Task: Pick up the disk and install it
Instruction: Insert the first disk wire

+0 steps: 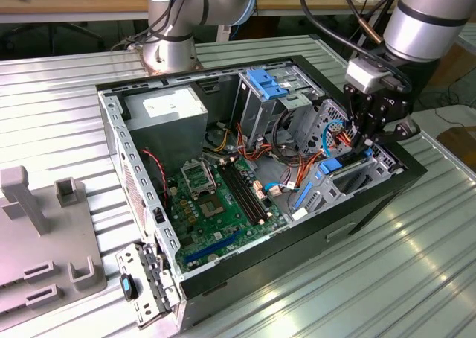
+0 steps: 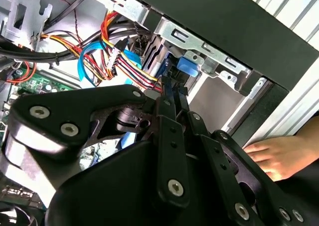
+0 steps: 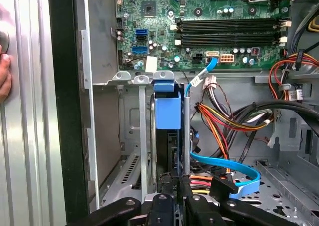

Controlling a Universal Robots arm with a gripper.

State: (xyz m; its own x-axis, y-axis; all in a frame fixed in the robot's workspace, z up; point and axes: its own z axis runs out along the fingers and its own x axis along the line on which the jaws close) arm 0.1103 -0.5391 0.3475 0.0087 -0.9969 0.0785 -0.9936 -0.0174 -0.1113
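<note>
Pincer [image 1: 370, 141] low inside open computer case [image 1: 111, 129]; seemingly beside drive bay.

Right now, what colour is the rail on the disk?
Bright blue, clearest in the first wrist view: the disk.

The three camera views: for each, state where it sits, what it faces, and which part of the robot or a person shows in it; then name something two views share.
Exterior view: off the arm, above the open computer case, looking down at the motherboard; the gripper reaches in at the exterior view's right.
First wrist view: rides on the arm, looking along the gripper at the disk standing in its bay; a hand at the edge.
Second wrist view: beside the gripper, facing the case wall; a hand.
Shared: both wrist views show the blue cable.
</note>
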